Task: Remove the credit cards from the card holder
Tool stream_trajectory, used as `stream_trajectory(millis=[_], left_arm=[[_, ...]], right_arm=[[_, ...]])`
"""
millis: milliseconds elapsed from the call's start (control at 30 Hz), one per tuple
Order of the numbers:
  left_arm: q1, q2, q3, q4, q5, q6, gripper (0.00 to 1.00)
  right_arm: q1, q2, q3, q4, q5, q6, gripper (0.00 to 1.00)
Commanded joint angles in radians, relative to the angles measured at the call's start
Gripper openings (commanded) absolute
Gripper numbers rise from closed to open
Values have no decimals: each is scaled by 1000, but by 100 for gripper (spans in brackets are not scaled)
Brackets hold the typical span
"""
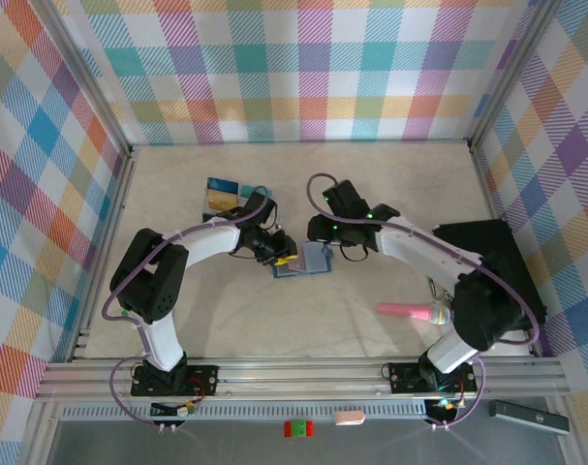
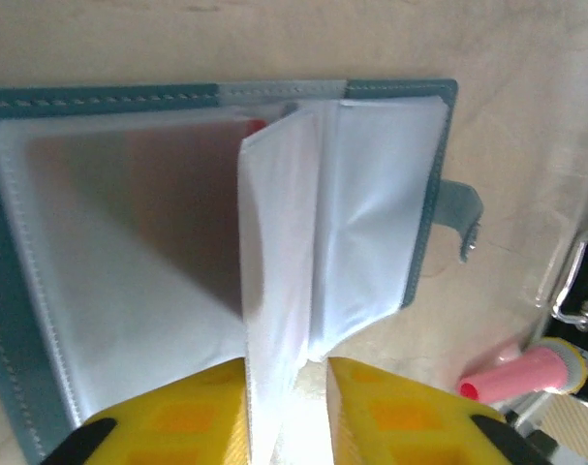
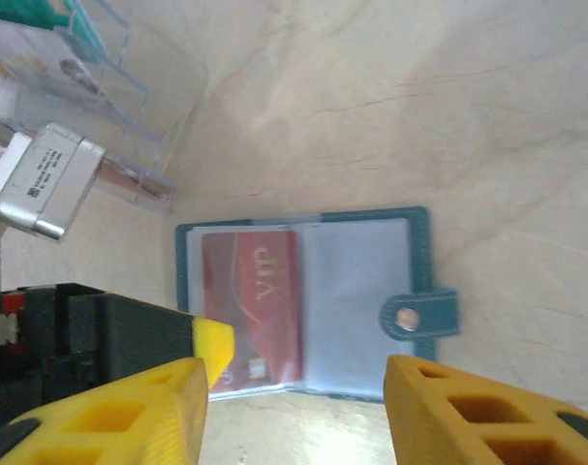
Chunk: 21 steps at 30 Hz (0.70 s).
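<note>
Beige table (image 1: 371,194), L pincer (image 2: 286,407) open at card holder (image 2: 8,320), R pincer (image 3: 298,387) apart above red card (image 3: 250,300)

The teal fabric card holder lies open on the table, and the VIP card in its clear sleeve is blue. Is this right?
Not quite: the plastic VIP card in the open teal fabric card holder is red, not blue; the right wrist view shows it.

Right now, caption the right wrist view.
Open card holder with a red card sleeved, framed by the right end effector.

A robot lab cell: plaid-cloth walls (image 1: 313,68) and aluminium frame rail (image 1: 303,373) enclose the tabletop (image 1: 274,320).
</note>
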<state>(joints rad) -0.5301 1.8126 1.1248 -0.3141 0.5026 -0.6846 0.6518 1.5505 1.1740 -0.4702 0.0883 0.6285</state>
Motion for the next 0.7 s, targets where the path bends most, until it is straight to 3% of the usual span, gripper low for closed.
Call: stream_trajectory(millis=[0, 200, 400, 667], left_arm=[[-16, 1, 23, 84, 90, -38, 32], [-31, 14, 27, 164, 116, -94, 40], [-56, 61, 59, 213, 121, -136, 45], [-53, 102, 85, 232, 90, -161, 52]], right_arm=[[-30, -78, -73, 16, 72, 21, 57], [-99, -210, -194, 102, 52, 10, 67], [-124, -268, -259, 182, 9, -57, 99], [-156, -300, -275, 202, -26, -83, 99]])
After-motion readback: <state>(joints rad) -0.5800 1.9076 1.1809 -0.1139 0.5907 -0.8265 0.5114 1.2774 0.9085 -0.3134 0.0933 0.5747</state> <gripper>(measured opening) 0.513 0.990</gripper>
